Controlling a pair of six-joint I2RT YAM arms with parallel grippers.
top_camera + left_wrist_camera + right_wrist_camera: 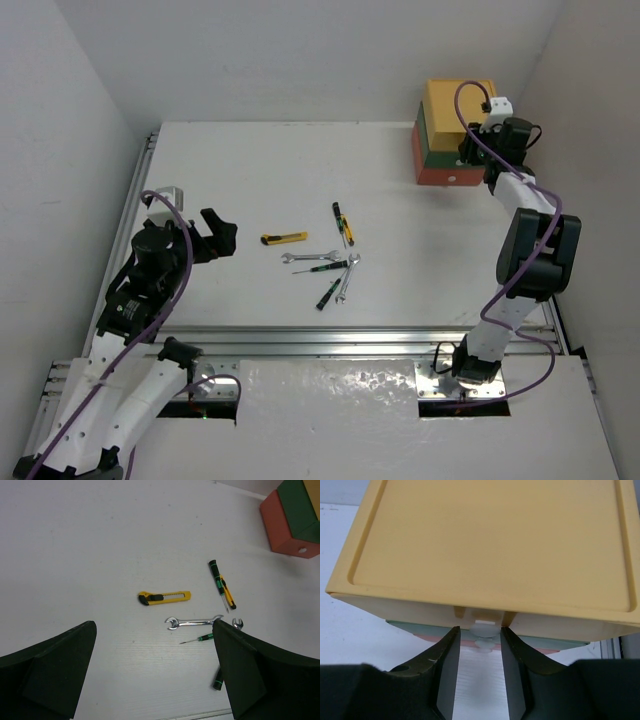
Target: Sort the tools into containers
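Observation:
The tools lie mid-table: a yellow-black utility knife (284,238) (165,597), a smaller yellow-black utility knife, thin black-green screwdrivers (318,268) (197,639) and two silver wrenches (308,257) (194,623). The drawers stand stacked at the far right: yellow (460,103) (485,545) on top, green (424,135) below it, orange-red (445,175) at the bottom. My right gripper (468,150) (480,629) is open, its fingertips either side of the yellow drawer's white knob (484,628). My left gripper (215,232) (152,626) is wide open and empty, above the table left of the tools.
The white table ends in a metal rail (330,340) at the near edge and another along the left side (135,190). White walls stand close behind and right of the drawer stack. The green and orange-red knobs show below the yellow one in the right wrist view.

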